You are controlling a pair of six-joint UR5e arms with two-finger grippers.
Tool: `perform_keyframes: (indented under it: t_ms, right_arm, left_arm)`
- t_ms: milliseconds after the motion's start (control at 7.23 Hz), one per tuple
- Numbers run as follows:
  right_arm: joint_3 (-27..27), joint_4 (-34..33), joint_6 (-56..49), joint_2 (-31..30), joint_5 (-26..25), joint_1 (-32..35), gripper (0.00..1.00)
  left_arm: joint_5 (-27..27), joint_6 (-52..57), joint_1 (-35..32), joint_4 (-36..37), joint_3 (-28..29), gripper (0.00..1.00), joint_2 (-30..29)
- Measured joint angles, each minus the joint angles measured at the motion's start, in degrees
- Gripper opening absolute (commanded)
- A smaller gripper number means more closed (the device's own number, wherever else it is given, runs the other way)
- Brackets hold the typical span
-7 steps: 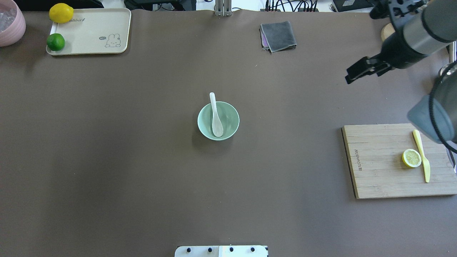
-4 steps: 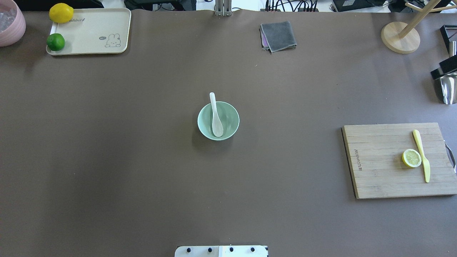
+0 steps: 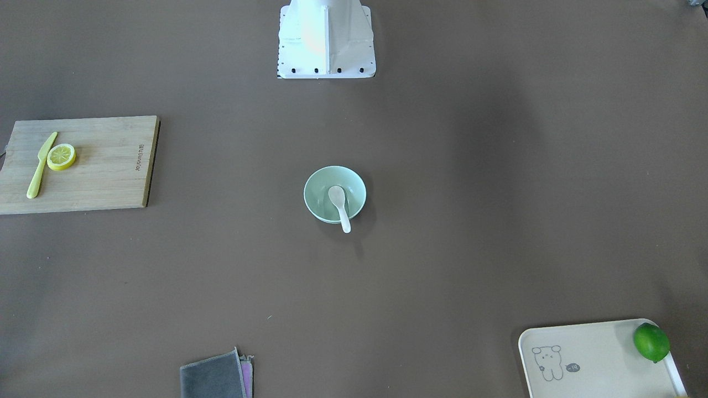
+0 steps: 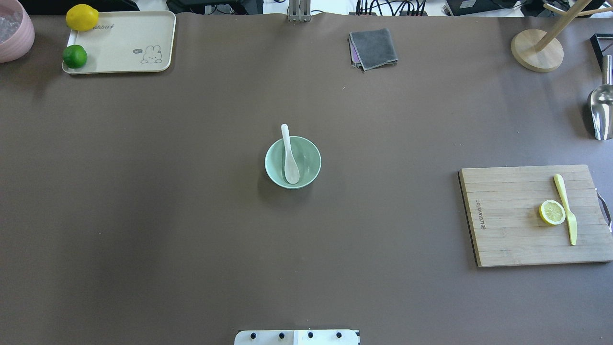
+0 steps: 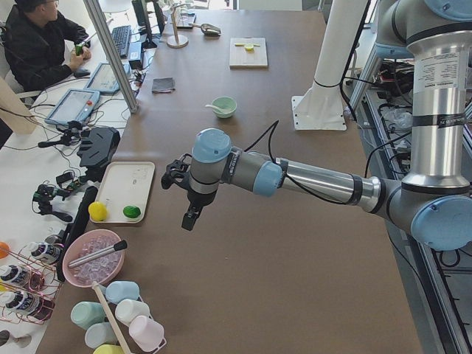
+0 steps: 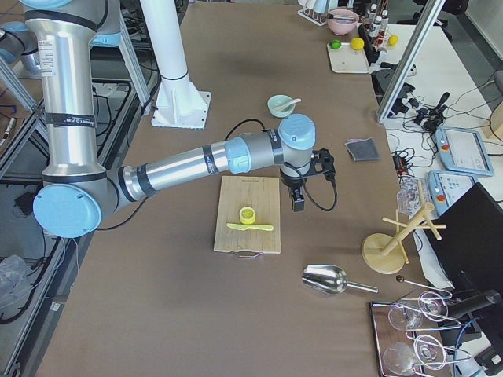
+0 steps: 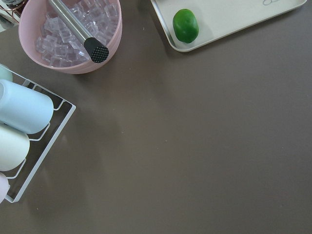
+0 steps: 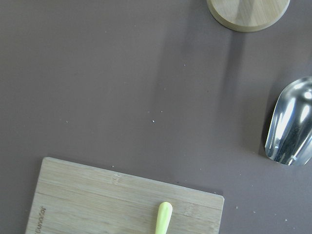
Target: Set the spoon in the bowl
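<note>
— Where is the spoon [image 4: 289,160]?
— Scoop down in the mint bowl [image 4: 315,164], centre of the desk [image 4: 191,215], handle past the rim at 12 o'clock seen overhead.
— And the arms?
— Left fingers [image 5: 188,219], right fingers [image 6: 298,203]: spread cannot be told.

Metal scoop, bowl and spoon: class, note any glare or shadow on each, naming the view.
Right wrist view: the metal scoop carries bright white glare streaks. Overhead view: the bowl throws a soft shadow toward the view's lower left. Front-facing view: the spoon casts a faint shadow on the table below the bowl.
</note>
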Motion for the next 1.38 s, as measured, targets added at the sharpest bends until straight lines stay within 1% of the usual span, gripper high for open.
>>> perform_keyframes:
  t_ms: [138, 277, 553, 692, 969, 1384]
  right_arm:
    - [-1.75, -0.06, -4.54, -1.25, -0.11, 0.61, 1.0]
    - [-2.79, -0.12, -6.77, -3.16, -0.16, 1.48, 1.0]
    - [-3.38, -0.35, -7.95, -7.57, -0.57, 4.11, 1.0]
    - [-3.4, -1.36, -8.04, -8.77, -1.71, 5.68, 1.0]
    - [-3.42, -4.87, -7.94, -8.93, -3.87, 7.11, 1.0]
    - [-3.2, -5.74, -7.28, -8.77, -4.42, 7.5, 1.0]
  left_arm:
    - [0.45, -0.05, -1.34, -0.31, 0.6, 0.98, 1.37]
    - [0.69, -0.3, -2.4, -0.45, 1.28, 0.98, 2.18]
    - [0.48, -2.37, -3.13, -0.29, 1.91, 0.98, 2.98]
    - [0.34, -6.06, -3.14, -0.44, 1.7, 0.98, 3.1]
    - [-0.62, -9.81, -3.04, -0.78, 1.58, 0.98, 3.09]
    - [-1.81, -10.34, -3.0, -0.78, 1.54, 0.98, 2.96]
